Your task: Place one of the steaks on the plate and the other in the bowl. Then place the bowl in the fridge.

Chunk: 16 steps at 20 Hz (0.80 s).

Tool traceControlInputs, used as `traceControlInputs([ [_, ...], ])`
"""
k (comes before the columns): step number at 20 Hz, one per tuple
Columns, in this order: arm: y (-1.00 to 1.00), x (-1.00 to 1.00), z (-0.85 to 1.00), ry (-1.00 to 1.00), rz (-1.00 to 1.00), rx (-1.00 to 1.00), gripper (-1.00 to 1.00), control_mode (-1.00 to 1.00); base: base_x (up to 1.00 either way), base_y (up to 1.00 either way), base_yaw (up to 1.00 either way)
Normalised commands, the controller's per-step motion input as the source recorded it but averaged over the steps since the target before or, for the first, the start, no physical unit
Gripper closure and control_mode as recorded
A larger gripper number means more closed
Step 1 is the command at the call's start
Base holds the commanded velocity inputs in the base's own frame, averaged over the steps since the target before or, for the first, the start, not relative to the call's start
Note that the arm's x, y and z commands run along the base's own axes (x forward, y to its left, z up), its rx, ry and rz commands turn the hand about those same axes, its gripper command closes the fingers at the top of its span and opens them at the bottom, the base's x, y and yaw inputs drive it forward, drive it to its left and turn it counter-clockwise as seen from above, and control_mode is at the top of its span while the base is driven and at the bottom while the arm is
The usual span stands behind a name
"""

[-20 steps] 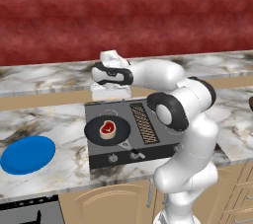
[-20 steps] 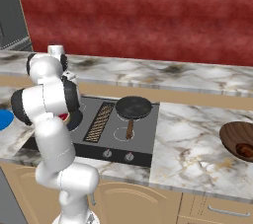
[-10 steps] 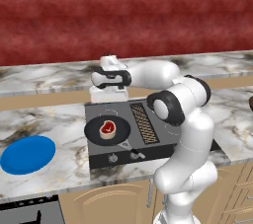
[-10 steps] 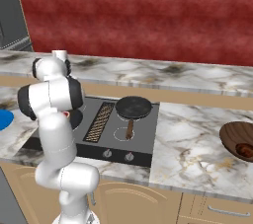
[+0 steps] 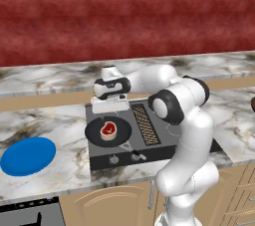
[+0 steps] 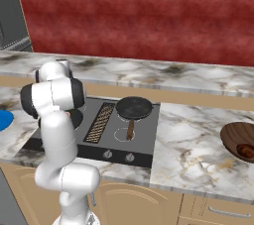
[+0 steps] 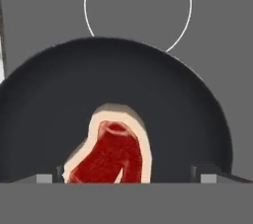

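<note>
My claw [image 7: 128, 174] hangs over the left frying pan [image 5: 108, 130] on the stovetop [image 5: 144, 133], pointing down into it. In the hand view my two finger tips [image 7: 49, 177] stand wide apart at the bottom edge, one on each side of the pink-red steak [image 7: 111, 149], with nothing clamped between them. That steak, with its pale fat rim, lies flat on the pan's black floor, a little toward the near side of it; from the left base view it sits [image 5: 108, 129] near the middle of the pan, just below my hand [image 5: 110, 88]. I cannot tell from these views whether the tips touch the pan floor or hover above it.

The blue plate [image 5: 27, 156] lies bare on the marble table [image 5: 45, 120] to the left of the stovetop, well apart from the pan; its edge also peeks in [image 6: 4, 119] at the left of the right base view. A second frying pan [image 6: 134, 107] sits on the right rear burner, its handle pointing toward the front.

The wooden bowl [image 6: 239, 140] rests on the table far to the right of the stovetop, and the dark reddish-brown steak [image 6: 245, 150] lies inside it, toward its right side. The grey fridge [image 6: 12, 11] stands at the far left in the right base view, beyond the table's end.
</note>
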Motion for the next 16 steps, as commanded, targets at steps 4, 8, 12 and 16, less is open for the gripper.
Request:
traceControlInputs([
  [4, 0.19, 0.04, -0.30, -0.03, 0.07, 0.01, -1.00, -1.00, 0.00, 0.00, 0.00],
  [8, 0.01, 0.16, -0.26, -0.04, 0.05, 0.01, -1.00, -1.00, 0.00, 0.00, 0.00],
  [12, 0.00, 0.13, -0.30, 0.00, 0.00, 0.00, -1.00, -1.00, 0.00, 0.00, 0.00],
  [16, 0.00, 0.06, -0.25, 0.00, 0.01, 0.02, -1.00, -1.00, 0.00, 0.00, 0.00],
])
